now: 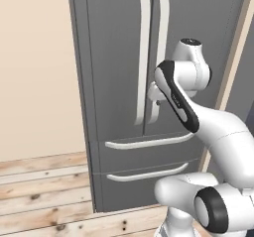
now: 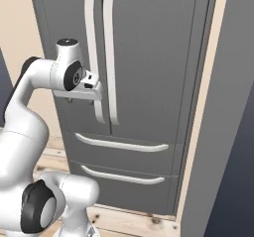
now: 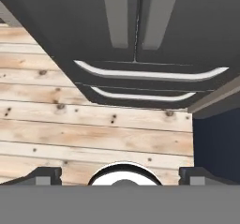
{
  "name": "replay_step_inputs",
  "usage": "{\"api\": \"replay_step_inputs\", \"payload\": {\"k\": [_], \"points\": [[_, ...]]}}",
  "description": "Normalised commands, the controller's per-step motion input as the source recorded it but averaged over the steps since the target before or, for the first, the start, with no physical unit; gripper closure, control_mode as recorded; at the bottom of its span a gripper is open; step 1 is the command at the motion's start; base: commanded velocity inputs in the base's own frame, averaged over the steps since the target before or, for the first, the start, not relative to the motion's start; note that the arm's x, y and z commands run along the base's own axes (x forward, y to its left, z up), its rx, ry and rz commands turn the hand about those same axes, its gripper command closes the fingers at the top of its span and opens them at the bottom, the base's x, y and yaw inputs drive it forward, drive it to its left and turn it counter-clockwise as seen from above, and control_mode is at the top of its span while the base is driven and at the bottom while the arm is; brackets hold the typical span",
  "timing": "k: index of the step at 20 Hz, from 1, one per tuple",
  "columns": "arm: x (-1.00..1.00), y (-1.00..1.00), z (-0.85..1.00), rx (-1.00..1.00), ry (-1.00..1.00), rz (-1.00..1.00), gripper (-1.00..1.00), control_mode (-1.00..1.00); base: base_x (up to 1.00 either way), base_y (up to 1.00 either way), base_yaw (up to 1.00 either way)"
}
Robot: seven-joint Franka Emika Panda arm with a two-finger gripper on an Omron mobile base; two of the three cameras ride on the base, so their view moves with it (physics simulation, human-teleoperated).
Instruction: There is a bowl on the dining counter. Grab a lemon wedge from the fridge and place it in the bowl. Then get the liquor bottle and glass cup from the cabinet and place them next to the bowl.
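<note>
Nearest, in the hand view: two small dark tips of the claw [image 3: 120, 175] at the bottom corners, spread wide, nothing between them. Beyond the tips, pale knotty wood plank floor [image 3: 93, 124], then the foot of the tall dark grey French-door fridge [image 3: 70, 21].

In the base views: white arm bent up from the base, hand [image 2: 89, 85] raised close in front of the fridge [image 1: 116, 57], level with the lower ends of the two long pale curved handles [image 1: 151, 52]. Whether touching the handles or just short of them, cannot tell.

Both fridge doors shut, seam running straight down between the handles [image 2: 101, 52]. Below the doors, two drawers, each with a pale curved bar handle: upper drawer handle [image 1: 149, 142], lower drawer handle [image 1: 146, 174]. No brand mark, label or writing readable anywhere on the fridge front.

Left of the fridge, plain beige wall [image 1: 34, 67]. Right of it, a tall grey panel [image 2: 218, 132] with a beige edge strip.
</note>
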Motion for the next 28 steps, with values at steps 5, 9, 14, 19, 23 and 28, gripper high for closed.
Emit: {"api": "replay_step_inputs", "payload": {"k": [5, 9, 14, 19, 23, 28], "points": [[0.11, -0.15, -0.01, -0.01, -0.11, -0.01, -1.0, -1.0, 0.0, 0.0, 0.0], [0.39, -0.33, 0.31, 0.0, -0.27, -0.04, -1.0, -1.0, 0.0, 0.0, 0.0], [0.6, -0.08, 0.43, 0.0, -0.26, -0.1, -1.0, -1.0, 0.0, 0.0, 0.0], [0.55, -0.06, 0.37, -0.03, -0.14, -0.16, -1.0, -1.0, 0.0, 0.0, 0.0], [0.63, -0.26, 0.17, 0.0, -0.06, -0.12, -1.0, -1.0, 0.0, 0.0, 0.0], [0.46, -0.07, 0.01, 0.0, -0.01, -0.01, -1.0, -1.0, 0.0, 0.0, 0.0]]}}
